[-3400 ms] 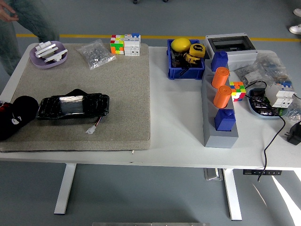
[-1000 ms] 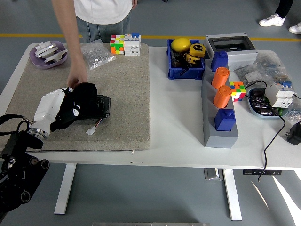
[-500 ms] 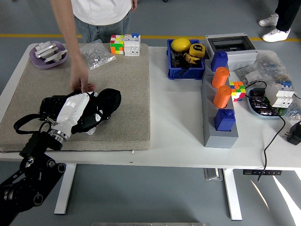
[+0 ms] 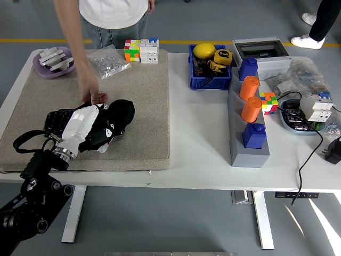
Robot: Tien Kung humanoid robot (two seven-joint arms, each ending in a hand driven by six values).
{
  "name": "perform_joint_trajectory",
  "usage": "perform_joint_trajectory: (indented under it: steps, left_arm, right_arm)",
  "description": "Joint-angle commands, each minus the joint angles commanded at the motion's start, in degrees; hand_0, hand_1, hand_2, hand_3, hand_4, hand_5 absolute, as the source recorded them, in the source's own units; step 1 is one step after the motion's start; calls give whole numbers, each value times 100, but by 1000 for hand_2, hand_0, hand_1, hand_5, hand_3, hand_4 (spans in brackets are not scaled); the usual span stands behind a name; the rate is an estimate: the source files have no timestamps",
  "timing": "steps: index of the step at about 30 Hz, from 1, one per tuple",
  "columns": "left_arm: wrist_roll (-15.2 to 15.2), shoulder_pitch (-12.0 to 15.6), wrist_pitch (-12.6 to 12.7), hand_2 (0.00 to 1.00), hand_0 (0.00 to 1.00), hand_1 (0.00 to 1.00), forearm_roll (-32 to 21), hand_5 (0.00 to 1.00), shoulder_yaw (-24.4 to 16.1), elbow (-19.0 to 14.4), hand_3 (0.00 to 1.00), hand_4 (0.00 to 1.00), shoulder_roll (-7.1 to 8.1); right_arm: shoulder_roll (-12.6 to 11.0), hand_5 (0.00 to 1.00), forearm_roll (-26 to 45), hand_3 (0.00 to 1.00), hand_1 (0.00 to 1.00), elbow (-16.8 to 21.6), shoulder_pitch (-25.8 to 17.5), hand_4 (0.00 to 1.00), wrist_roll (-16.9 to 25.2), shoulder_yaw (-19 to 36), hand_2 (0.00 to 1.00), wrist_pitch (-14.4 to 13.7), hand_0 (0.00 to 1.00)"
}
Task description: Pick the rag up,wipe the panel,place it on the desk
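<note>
Since half a second ago the left robot hand [image 4: 85,124] has drawn back a little toward the left, and the black rag [image 4: 113,118] under it has shifted with it — its far end now lies slightly nearer the panel's middle. Its white fingers are curled down over the rag, clamped on it and pressing it against the right part of the black panel [image 4: 57,119], whose left end shows bare beside the wrist. Rag and panel both rest on the grey mat [image 4: 144,96] covering the left half of the white surface [image 4: 200,144].

A person stands at the far side; the person's hand [image 4: 91,90] hangs just above the mat, fingertips close to the rag's far edge, though whether they touch it I cannot tell.

Farther back on the mat sit a purple dish [image 4: 52,60], a clear bag of small parts [image 4: 107,60] and a puzzle cube [image 4: 132,49] — well apart from the work. To the right stand a blue bin [image 4: 210,72] and two orange cylinders [image 4: 249,87]. No right arm shows.
</note>
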Motion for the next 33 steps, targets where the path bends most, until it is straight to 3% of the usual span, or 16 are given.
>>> perform_joint_trajectory:
  steps: [33]
  left_arm:
    - [120, 106, 61, 581, 255, 116, 258, 2, -1261, 490, 427, 2, 378]
  right_arm:
    - [-8, 524, -119, 598, 643, 0, 5, 998, 53, 148, 689, 49, 768]
